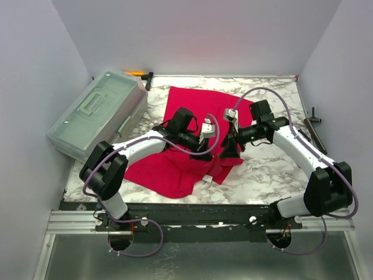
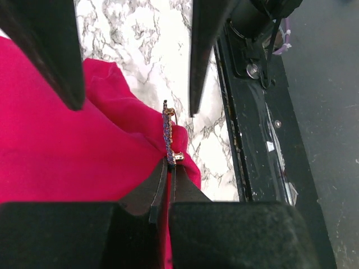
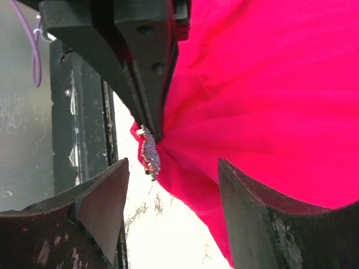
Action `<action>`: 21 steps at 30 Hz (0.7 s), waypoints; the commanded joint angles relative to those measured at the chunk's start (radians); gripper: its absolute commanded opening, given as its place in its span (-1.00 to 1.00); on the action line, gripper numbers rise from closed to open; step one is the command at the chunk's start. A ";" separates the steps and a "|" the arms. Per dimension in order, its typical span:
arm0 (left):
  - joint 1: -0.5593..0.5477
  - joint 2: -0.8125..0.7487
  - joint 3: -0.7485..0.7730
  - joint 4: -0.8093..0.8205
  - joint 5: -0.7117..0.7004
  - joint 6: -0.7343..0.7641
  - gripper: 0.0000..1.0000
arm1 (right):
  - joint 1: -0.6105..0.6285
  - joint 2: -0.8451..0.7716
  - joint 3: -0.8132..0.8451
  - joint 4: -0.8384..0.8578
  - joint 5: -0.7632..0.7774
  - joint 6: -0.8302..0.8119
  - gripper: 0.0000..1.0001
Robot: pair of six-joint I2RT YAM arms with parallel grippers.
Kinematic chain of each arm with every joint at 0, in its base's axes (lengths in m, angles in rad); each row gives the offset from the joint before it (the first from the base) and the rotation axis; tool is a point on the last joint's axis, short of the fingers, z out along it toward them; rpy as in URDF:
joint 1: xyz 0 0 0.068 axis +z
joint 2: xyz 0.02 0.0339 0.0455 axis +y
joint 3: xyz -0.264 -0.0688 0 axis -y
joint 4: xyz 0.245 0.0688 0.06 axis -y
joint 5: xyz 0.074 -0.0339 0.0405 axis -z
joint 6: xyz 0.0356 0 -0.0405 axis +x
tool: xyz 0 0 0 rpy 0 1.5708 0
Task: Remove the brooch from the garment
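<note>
The red T-shirt [image 1: 175,166] lies crumpled on the marble table [image 1: 268,169], with a small white label [image 1: 207,178] near its front edge. The brooch [image 2: 167,129], a thin bar of blue-purple beads with a gold clasp, is pinned in a raised fold of cloth; it also shows in the right wrist view [image 3: 150,150]. My left gripper [image 2: 170,162] is shut on the brooch's end and holds the fold up above the table. My right gripper [image 3: 173,165] is open, its fingers on either side of the brooch and fold, not touching. Both grippers meet over the shirt's right part, left [image 1: 205,155] and right [image 1: 229,150].
A clear plastic toolbox [image 1: 99,114] stands at the left. An orange-handled tool [image 1: 137,73] lies at the back and a black tool [image 1: 315,131] at the right edge. A black rail [image 1: 204,213] runs along the near table edge.
</note>
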 commanded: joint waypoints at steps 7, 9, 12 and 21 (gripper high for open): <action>-0.012 0.041 0.055 -0.089 0.011 0.056 -1.00 | 0.019 -0.017 -0.027 -0.024 -0.049 -0.018 0.19; -0.017 0.046 0.061 -0.093 0.011 0.054 -1.00 | 0.022 -0.013 -0.030 -0.004 -0.057 -0.004 0.16; -0.017 0.054 0.070 -0.095 0.015 0.047 -1.00 | 0.035 -0.012 -0.045 0.038 -0.064 0.035 0.09; -0.017 0.064 0.083 -0.106 0.023 0.045 -1.00 | 0.078 -0.008 -0.092 0.102 -0.037 0.077 -0.35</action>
